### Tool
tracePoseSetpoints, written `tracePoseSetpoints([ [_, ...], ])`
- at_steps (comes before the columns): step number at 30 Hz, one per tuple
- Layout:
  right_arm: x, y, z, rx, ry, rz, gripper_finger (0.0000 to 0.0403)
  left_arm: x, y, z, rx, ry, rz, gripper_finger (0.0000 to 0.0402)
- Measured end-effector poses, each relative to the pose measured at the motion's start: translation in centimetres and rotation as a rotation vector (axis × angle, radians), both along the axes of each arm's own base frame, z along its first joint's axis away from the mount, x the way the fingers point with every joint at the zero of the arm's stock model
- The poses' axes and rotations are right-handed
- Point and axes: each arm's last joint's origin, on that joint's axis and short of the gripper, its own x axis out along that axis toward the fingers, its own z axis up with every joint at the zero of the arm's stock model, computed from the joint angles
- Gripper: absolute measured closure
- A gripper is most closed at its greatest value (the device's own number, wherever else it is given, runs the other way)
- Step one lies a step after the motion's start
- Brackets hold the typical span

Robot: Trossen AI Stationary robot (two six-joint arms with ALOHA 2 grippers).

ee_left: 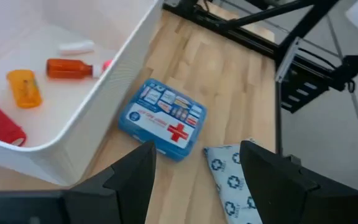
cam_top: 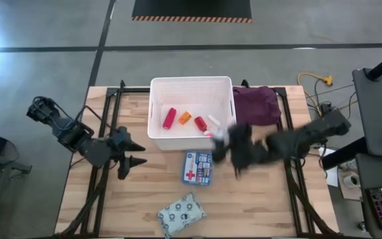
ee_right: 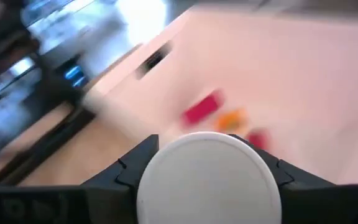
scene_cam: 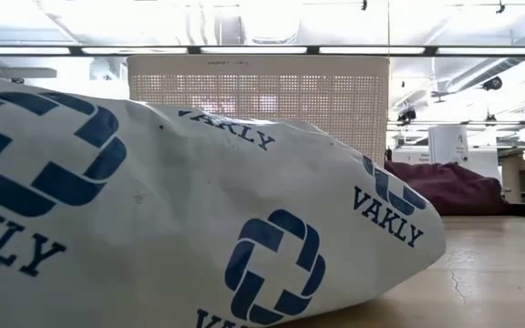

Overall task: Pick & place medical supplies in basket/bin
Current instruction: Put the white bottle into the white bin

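Pale wooden tabletop [cam_top: 144, 206] carries everything, with grey floor beyond it. Nearest the front edge lies the white, blue-patterned soft pouch [cam_top: 181, 214], flat and untouched. Just past it sits the blue-white first-aid box with a red cross [cam_top: 197, 168], close against the near wall of the large white perforated plastic basket [cam_top: 158, 136].

The right gripper [cam_top: 221, 145] is at the basket's near right corner, fingers clamped on a white round-capped bottle [ee_right: 209, 178] — the step in hand, I'd judge, is dropping it in. Best carry it fully over the rim before letting go, so it doesn't tip off the wall onto the box below.

The left gripper [cam_top: 132, 154] waits near the basket's left side, fingers spread and empty.

Inside the basket: a pink-red block [cam_top: 169, 117], an orange vial [cam_top: 185, 117], a red tube [cam_top: 201, 123] and a small white piece [cam_top: 213, 121]. A purple cloth bundle [cam_top: 256, 104] lies to the basket's right.
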Motion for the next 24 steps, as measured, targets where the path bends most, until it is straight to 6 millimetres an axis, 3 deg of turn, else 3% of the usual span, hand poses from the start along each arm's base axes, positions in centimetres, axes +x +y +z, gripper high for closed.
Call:
tracePoseSetpoints([
  [5, 1.8, -9.0, 0.8, 0.063, 0.049, 0.008, 0.0237, -0.3, -0.6, 0.1, 0.024, -0.046, 0.014, 0.0185],
  [10, 3.6, -14.1, -1.3, 0.124, 0.122, 0.031, 0.0236, -0.2, -0.6, 0.2, 0.019, -0.070, 0.056, 0.0185],
  [13, 4.5, -15.7, -2.8, 0.157, 0.169, 0.048, 0.0235, -0.1, -0.6, 0.2, 0.012, -0.075, 0.084, 0.0185],
  [18, 6.1, -16.1, -4.4, 0.124, 0.257, 0.107, 0.0222, 0.5, -1.1, -0.3, 0.020, -0.055, 0.093, 0.0185],
  [24, 7.2, -16.1, -3.9, 0.056, 0.289, 0.164, 0.0160, 1.4, -1.8, -1.0, 0.046, -0.023, 0.093, 0.0185],
])
